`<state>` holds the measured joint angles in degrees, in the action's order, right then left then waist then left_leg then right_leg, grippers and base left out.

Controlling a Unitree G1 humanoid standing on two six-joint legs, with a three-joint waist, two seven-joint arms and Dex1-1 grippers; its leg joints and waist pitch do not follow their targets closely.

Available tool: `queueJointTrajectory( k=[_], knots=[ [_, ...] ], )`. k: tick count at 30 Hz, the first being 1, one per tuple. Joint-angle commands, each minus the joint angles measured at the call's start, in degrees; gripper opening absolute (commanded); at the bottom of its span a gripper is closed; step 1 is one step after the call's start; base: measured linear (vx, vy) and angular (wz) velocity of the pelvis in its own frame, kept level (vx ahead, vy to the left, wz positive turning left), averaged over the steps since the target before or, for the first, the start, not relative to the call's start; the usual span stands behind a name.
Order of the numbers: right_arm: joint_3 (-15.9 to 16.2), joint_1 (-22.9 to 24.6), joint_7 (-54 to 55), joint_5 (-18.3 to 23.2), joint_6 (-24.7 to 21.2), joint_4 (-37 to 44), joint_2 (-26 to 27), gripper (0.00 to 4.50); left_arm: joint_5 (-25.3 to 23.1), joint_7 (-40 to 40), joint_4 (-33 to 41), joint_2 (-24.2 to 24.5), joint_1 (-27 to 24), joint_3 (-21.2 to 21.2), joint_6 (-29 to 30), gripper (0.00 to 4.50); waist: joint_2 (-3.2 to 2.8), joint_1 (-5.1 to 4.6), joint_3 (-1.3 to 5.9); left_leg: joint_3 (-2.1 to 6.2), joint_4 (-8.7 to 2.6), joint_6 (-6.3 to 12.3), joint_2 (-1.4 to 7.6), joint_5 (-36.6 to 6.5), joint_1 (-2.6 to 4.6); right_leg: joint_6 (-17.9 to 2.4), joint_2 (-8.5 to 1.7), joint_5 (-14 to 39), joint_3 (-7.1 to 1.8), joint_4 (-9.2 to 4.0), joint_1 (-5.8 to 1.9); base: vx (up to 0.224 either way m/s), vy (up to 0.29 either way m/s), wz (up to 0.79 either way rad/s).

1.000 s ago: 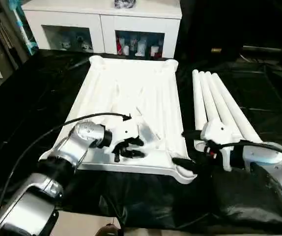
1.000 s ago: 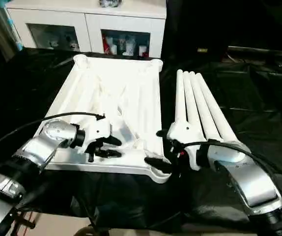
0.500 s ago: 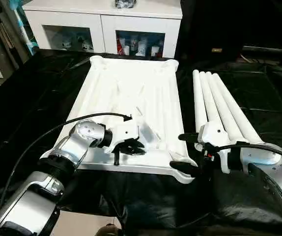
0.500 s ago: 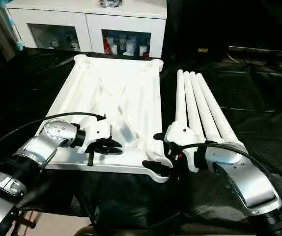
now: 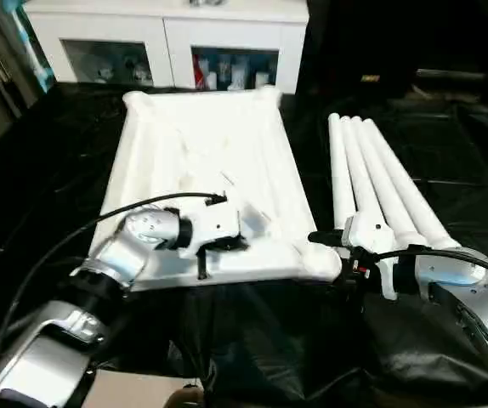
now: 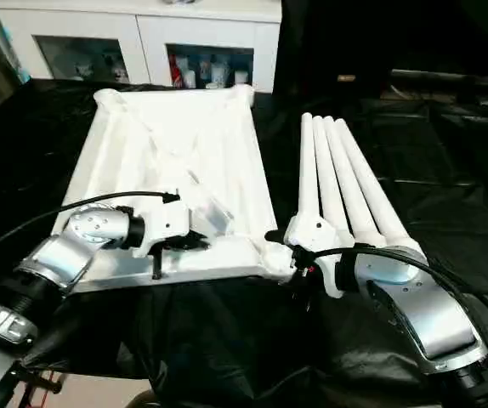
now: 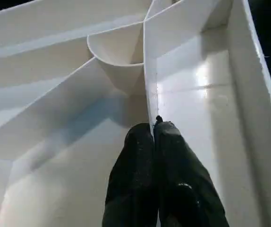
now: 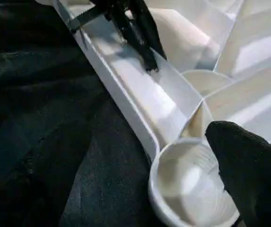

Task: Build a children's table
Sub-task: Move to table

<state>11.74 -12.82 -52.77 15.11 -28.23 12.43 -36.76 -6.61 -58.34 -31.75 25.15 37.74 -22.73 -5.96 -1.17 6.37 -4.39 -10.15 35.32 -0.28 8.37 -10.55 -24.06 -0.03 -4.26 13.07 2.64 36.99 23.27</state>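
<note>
The white tabletop (image 5: pixel 201 144) lies ribbed side up on the black-draped table. My left gripper (image 5: pixel 231 244) reaches over its near edge and is shut on a thin upright rib (image 7: pixel 147 90) beside a round socket wall; its fingertips (image 7: pixel 166 130) pinch the rib's upper edge partway along its length. My right gripper (image 6: pixel 288 259) stands open at the near right corner socket (image 8: pixel 192 189), with one black finger (image 8: pixel 249 165) over the socket's rim. The left gripper (image 8: pixel 145 56) also appears in the right wrist view. Several white tube legs (image 5: pixel 371 178) lie side by side to the right of the tabletop.
A white cabinet with glass doors (image 5: pixel 167 42) stands behind the work table. Black cloth (image 5: pixel 448 136) covers the table around the parts and hangs over its near edge. A black cable (image 5: pixel 82 229) arcs over my left forearm.
My left gripper has closed onto the rib. The tabletop's near edge has moved away from me and the whole top has swung left. The right gripper stays open at the corner.
</note>
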Motion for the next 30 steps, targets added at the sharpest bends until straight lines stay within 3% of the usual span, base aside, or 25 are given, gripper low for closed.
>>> queueJointTrajectory(
  k=[1, 6, 10, 16, 17, 22, 23, 24, 25, 26, 27, 30],
  knots=[
    [0.2, -0.19, 0.18, -0.33, -0.19, 0.66, -0.02, 4.5, -0.26, 4.1, 5.24, 2.03, 1.06, 4.13, -1.73, 0.02, 0.53, 0.36, 4.59, 2.19, -3.65, 7.7, 5.15, -1.52, 1.85, -16.99, -5.4, -12.05, -2.53, -2.9, -3.08, 0.0, 0.0, 0.0],
    [0.4, -0.37, 0.3, -0.45, -0.07, 0.54, 0.23, 4.5, -0.75, 4.4, 6.78, 4.41, 0.46, 5.46, -0.08, 0.02, 0.33, 0.26, 4.31, 2.21, -4.0, 6.19, 5.33, -4.48, 2.04, -17.09, -5.44, -6.73, -2.56, -3.28, -3.01, 0.0, 0.0, 0.0],
    [0.45, -0.49, 0.57, -0.57, -0.02, 0.48, 0.52, 4.5, -1.01, 4.4, 9.34, 6.42, -0.84, 6.17, 2.47, 0.02, 0.08, 0.19, 4.39, 2.21, -4.02, 5.32, 5.28, -4.56, 2.12, -17.08, -5.39, -6.99, -2.6, -3.17, -2.97, 0.0, 0.0, 0.0],
    [0.59, -0.22, 0.79, -0.75, 0.1, 0.57, 0.72, 4.5, -0.94, 2.91, 12.58, 7.19, -3.78, 5.51, 5.52, 0.02, 0.19, -0.14, 4.53, 2.11, -3.75, 6.03, 5.03, -2.95, 2.0, -17.53, -5.34, -9.86, -2.55, -2.93, -3.1, 0.0, 0.0, 0.0],
    [0.64, -0.24, 0.82, -0.78, 0.19, 0.42, 0.8, 4.5, -1.29, 3.13, 13.56, 7.04, -4.6, 5.16, 6.36, 0.02, 0.44, -0.2, 4.51, 2.06, -3.75, 6.22, 5.04, -2.98, 2.0, -17.56, -5.3, -9.64, -2.56, -3.01, -3.14, 0.0, 0.0, 0.0],
    [0.79, -0.5, 0.98, -1.04, 0.3, 0.29, 1.01, 4.5, -0.36, 3.7, 18.5, 5.83, -7.43, 4.65, 8.31, 0.02, 0.26, -0.18, 4.47, 2.1, -3.74, 6.39, 5.19, -2.93, 2.06, -17.74, -5.32, -8.91, -2.55, -3.0, -3.1, 0.0, 0.0, 0.0],
    [0.64, -0.45, 1.14, -1.02, 0.27, 0.42, 1.04, 4.5, -0.8, 4.04, 19.5, 5.91, -7.98, 4.39, 8.2, 0.02, -0.16, -0.2, 4.35, 2.11, -3.78, 6.15, 5.18, -3.66, 2.09, -17.6, -5.22, -8.3, -2.57, -3.16, -3.0, 0.0, 0.0, 0.0],
    [0.58, -0.42, 1.21, -1.01, 0.25, 0.47, 1.05, 4.5, -1.01, 4.17, 20.03, 6.02, -8.22, 4.26, 8.33, 0.02, -0.02, -0.16, 4.4, 2.12, -3.77, 5.98, 5.16, -3.84, 2.12, -17.66, -5.22, -8.52, -2.59, -3.09, -3.09, 0.0, 0.0, 0.0],
    [0.48, -0.08, 1.54, -1.15, 0.38, 0.55, 1.09, 4.5, 0.64, 2.8, 23.81, 6.13, -10.17, 4.2, 10.29, 0.02, -0.58, 0.0, 4.43, 2.23, -3.75, 5.7, 5.16, -3.96, 2.1, -17.69, -5.33, -8.58, -2.57, -3.0, -3.11, 0.0, 0.0, 0.0],
    [0.47, -0.05, 1.57, -1.16, 0.39, 0.56, 1.1, 4.5, 0.84, 2.65, 24.19, 6.13, -10.36, 4.21, 10.57, 0.02, -0.36, -0.17, 4.42, 2.26, -3.86, 5.59, 5.26, -4.03, 2.07, -17.65, -5.28, -8.91, -2.55, -3.02, -3.19, 0.0, 0.0, 0.0],
    [0.5, 0.17, 1.81, -1.26, 0.38, 0.71, 1.17, 4.5, 1.8, 1.83, 26.24, 6.26, -11.43, 4.29, 11.98, 0.02, -0.66, -0.08, 4.41, 2.28, -3.79, 5.47, 5.19, -4.17, 2.12, -17.77, -5.23, -9.17, -2.54, -2.94, -3.13, 0.0, 0.0, 0.0],
    [0.61, 0.66, 2.19, -1.38, 0.42, 1.07, 1.37, 4.5, 0.6, 1.79, 29.64, 7.04, -13.59, 3.8, 14.17, 0.02, -0.65, -0.11, 4.23, 2.25, -3.91, 5.18, 5.15, -5.21, 2.11, -17.71, -5.07, -8.43, -2.55, -3.2, -3.06, 0.0, 0.0, 0.0]
  ],
)
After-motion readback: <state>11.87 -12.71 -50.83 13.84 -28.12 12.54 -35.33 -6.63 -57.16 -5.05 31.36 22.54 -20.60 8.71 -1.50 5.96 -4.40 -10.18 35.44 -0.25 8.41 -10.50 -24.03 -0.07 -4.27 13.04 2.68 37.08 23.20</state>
